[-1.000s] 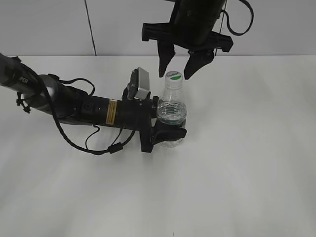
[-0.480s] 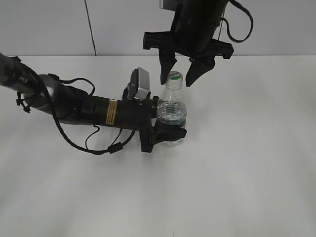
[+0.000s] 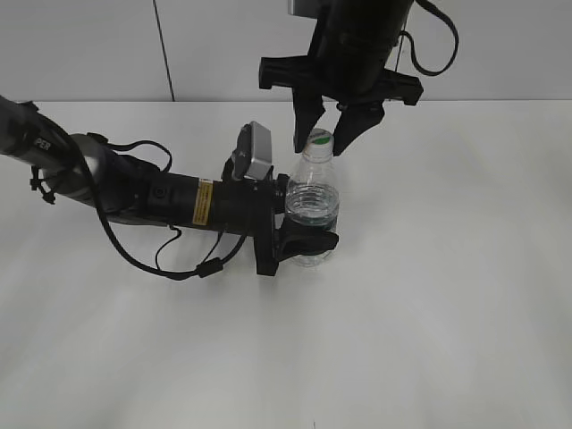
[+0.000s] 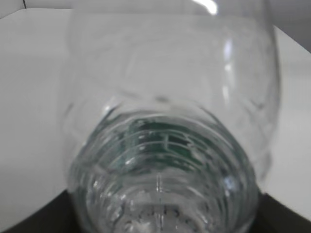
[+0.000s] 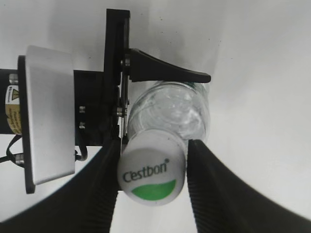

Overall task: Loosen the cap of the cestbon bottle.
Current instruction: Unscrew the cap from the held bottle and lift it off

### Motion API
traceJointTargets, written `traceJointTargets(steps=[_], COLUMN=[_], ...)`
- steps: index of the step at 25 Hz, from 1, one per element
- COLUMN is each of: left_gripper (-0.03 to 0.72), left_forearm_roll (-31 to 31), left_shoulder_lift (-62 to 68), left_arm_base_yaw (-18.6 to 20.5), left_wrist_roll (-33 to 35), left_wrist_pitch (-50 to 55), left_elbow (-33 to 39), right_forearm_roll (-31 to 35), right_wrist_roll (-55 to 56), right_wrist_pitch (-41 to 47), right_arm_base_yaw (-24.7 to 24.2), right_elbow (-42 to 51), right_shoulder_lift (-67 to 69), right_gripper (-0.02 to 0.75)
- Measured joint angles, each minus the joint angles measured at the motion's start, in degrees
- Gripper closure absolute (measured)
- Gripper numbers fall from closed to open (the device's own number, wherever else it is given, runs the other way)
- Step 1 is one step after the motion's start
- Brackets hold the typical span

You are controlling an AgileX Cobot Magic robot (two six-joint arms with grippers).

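The cestbon bottle (image 3: pixel 312 207) stands upright on the white table, clear and ribbed, with a dark green label band. My left gripper (image 3: pixel 308 239) reaches in from the left and is shut on its lower body. The bottle fills the left wrist view (image 4: pixel 165 145). The cap (image 3: pixel 319 138) is white with a green mark and "Cestbon" print (image 5: pixel 151 170). My right gripper (image 3: pixel 322 143) comes down from above, its two black fingers closed against both sides of the cap (image 5: pixel 153 165). The clear shoulder of the bottle (image 5: pixel 170 109) shows below the cap.
The white table (image 3: pixel 447 295) extends around the bottle. A white wall with a dark vertical seam (image 3: pixel 163 49) stands behind. The left arm with its cables (image 3: pixel 134 192) lies across the left half of the table.
My right gripper came down from above the cap and its fingers narrowed from wide open to closed on the cap. The left arm and bottle stayed put.
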Motion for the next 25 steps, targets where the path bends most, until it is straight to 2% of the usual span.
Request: traceJointTargets(steps=[4,25], left_gripper=[0.276,0.276], left_forearm_roll=[0.0,0.5], left_shoulder_lift=[-0.1,-0.2], left_arm_base_yaw=[-0.1,-0.2], left_wrist_roll=[0.0,0.0], left_wrist_pitch=[0.2,0.2], left_elbow=[0.0,-0.1], right_forearm_roll=[-0.1,-1.1], right_wrist_roll=[-3.6,-49.5], right_wrist_pitch=[0.2,-0.2], right_arm_base_yaw=[0.0,0.1], right_elbow=[0.0,0.0], right_shoulder_lift=[-0.1,-0.3], right_gripper=[0.428,0.436])
